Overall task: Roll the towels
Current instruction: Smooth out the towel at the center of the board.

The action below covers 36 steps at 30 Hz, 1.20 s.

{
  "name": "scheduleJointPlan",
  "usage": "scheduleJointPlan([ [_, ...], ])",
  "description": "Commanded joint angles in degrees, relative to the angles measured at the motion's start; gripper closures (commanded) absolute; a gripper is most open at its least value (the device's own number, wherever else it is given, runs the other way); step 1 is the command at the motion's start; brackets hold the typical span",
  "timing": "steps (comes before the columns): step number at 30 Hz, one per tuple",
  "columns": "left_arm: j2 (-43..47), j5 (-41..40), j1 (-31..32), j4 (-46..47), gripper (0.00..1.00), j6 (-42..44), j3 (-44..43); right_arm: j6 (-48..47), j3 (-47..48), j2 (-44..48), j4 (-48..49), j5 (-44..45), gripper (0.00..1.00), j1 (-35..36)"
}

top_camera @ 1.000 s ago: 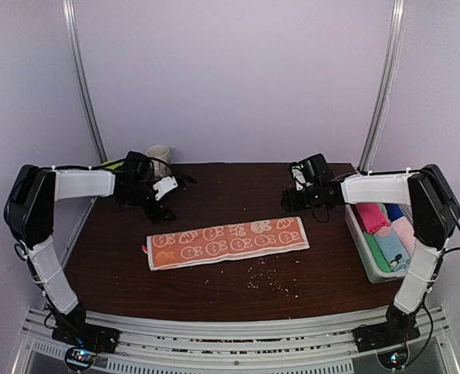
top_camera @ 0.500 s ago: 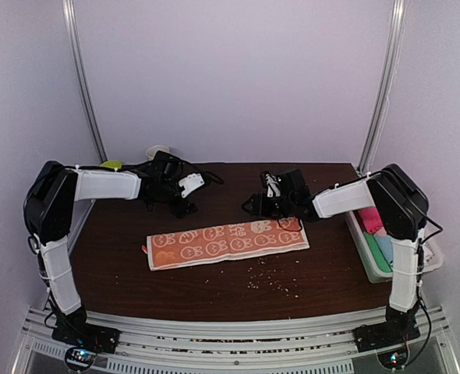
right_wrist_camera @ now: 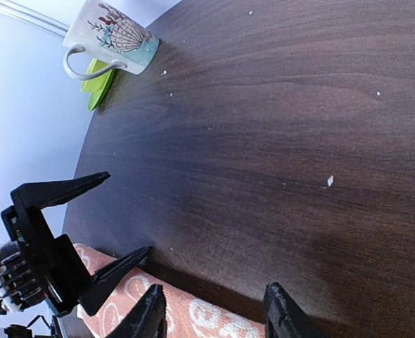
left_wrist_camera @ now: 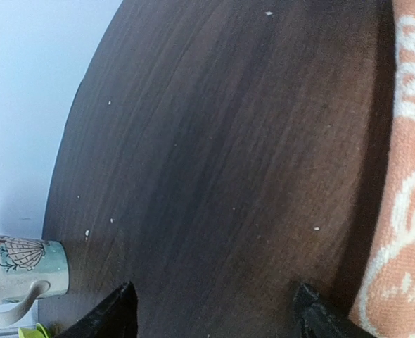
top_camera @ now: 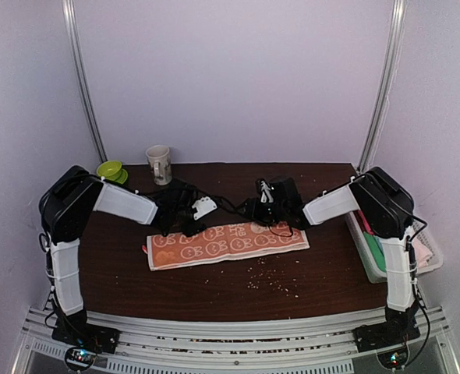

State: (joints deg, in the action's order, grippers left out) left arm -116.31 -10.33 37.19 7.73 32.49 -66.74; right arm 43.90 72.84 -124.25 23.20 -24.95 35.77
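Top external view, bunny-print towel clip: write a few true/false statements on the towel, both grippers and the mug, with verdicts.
1. The orange towel lies flat and unrolled on the table. True.
2. The left gripper is shut on the towel. False: its fingers are spread and hold nothing.
3. The mug stands upright near the table's far edge. True.
4. The right gripper holds the mug. False: it is open, by the towel's far edge.

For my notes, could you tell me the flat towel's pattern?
The towel is orange-peach with white bunny faces; top view shows it best.
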Motion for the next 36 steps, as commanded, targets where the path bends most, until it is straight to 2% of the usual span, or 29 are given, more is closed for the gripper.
scheduleJointPlan([
  [1,2.56,-1.62,1.03,6.41,0.2,4.72,6.34,-1.34,-2.15,1.72,-2.41,-1.18,0.53,0.79],
  [6,2.88,-7.48,2.27,14.61,0.12,10.08,12.09,-2.32,-5.91,3.1,-2.45,-2.74,0.55,1.21],
  [8,1.96,-12.48,2.75,17.99,0.08,11.99,13.39,-3.06,-7.44,3.81,-3.2,-2.37,0.55,1.32],
  [12,-0.41,-20.28,2.85,23.05,0.04,13.99,14.15,-4.54,-9.97,4.88,-4.64,-1.24,0.56,1.32],
  [16,-1.22,-23.77,2.73,26.18,0.02,15.9,14.97,-5.25,-12.96,8.02,-5.55,1.76,0.55,1.32],
  [26,9.1,-11.85,2.0,16.84,0.02,13.38,15.07,-8.21,-14.97,20.4,-9.94,10.43,0.42,1.26],
  [30,12.45,-7.33,1.18,8.57,0.02,10.13,8.81,-9.22,-14.61,22.84,-11.66,14.02,0.41,0.0],
  [36,12.19,2.72,2.13,-5.24,0.02,1.85,-2.45,-7.29,-15.0,19.32,-8.6,13.26,0.45,-2.14],
])
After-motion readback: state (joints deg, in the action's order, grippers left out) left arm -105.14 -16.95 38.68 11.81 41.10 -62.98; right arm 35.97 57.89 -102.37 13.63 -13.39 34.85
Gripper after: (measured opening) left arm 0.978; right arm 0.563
